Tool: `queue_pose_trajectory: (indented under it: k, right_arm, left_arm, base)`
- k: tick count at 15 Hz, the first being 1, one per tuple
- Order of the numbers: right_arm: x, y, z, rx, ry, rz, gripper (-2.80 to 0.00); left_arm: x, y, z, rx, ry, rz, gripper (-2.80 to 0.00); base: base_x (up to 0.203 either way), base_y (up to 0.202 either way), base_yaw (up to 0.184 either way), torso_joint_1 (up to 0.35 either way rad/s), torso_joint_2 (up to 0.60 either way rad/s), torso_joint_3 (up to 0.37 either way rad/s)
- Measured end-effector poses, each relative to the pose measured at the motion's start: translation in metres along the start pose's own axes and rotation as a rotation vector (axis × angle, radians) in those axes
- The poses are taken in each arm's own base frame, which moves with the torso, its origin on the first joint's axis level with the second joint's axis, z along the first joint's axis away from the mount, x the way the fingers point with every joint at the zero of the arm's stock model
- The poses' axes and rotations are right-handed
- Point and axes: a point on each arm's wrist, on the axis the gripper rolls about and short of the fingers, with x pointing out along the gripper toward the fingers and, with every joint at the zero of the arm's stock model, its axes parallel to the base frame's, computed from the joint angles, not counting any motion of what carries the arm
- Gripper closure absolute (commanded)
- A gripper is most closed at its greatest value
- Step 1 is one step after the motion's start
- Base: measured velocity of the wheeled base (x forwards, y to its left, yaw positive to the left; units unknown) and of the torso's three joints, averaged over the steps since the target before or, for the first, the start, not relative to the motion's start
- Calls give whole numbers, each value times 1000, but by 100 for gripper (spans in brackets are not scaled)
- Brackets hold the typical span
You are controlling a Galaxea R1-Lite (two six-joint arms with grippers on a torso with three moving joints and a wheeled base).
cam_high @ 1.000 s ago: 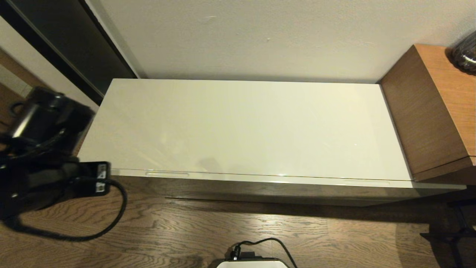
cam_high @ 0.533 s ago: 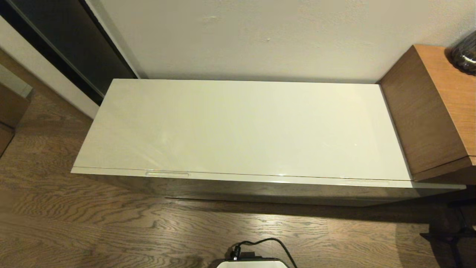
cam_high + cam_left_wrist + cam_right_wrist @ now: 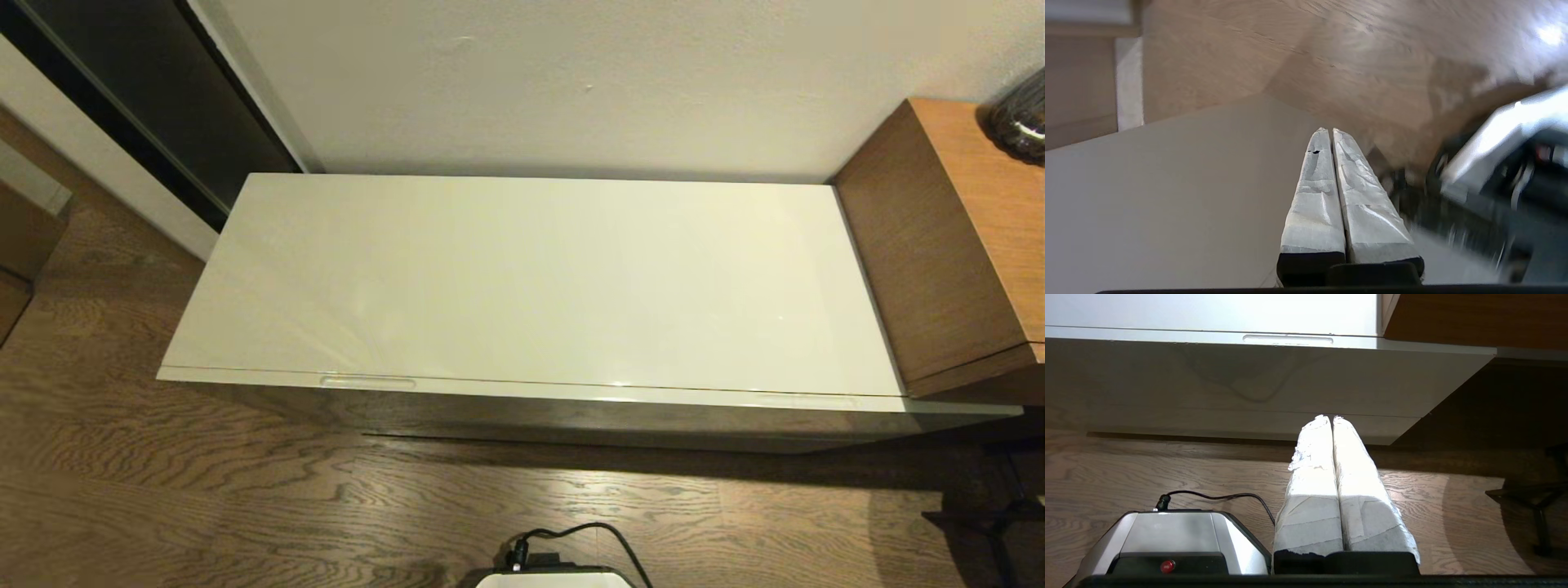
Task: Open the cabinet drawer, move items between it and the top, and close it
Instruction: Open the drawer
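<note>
Head view: the long glossy cream-white top (image 3: 531,278) lies bare; beneath its front edge, the wide cream-white cabinet drawer (image 3: 571,392) sits fully closed. Wrist views: left gripper (image 3: 1329,132) and right gripper (image 3: 1329,418), taped fingers pressed together holding nothing, hang over the brown wood-grain floor (image 3: 1167,473).
</note>
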Motion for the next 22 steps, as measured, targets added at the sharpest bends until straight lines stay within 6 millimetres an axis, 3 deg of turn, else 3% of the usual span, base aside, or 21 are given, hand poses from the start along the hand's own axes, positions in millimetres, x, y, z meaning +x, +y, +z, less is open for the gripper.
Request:
queue_pose_trajectory:
  k: [4,10,16,20,22]
  right_arm:
    - [0,0,0,0,0,0,0]
    - [0,0,0,0,0,0,0]
    - [0,0,0,1,0,0,0]
    - [0,0,0,1,0,0,0]
    - [0,0,0,1,0,0,0]
  left_arm:
    - [13,-10,-57,67,36,-52,0]
    - [42,-17,-101,187,-125,-121,0]
    - [55,-26,-96,123,-325,-145,0]
    - [108,-57,-89,133,-523,-202,0]
    - [117,-65,-82,140,-724,-271,0]
  base:
    - [0,0,0,0,0,0]
    - [0,0,0,0,0,0]
    - [0,0,0,0,0,0]
    - [0,0,0,0,0,0]
    - [0,0,0,0,0,0]
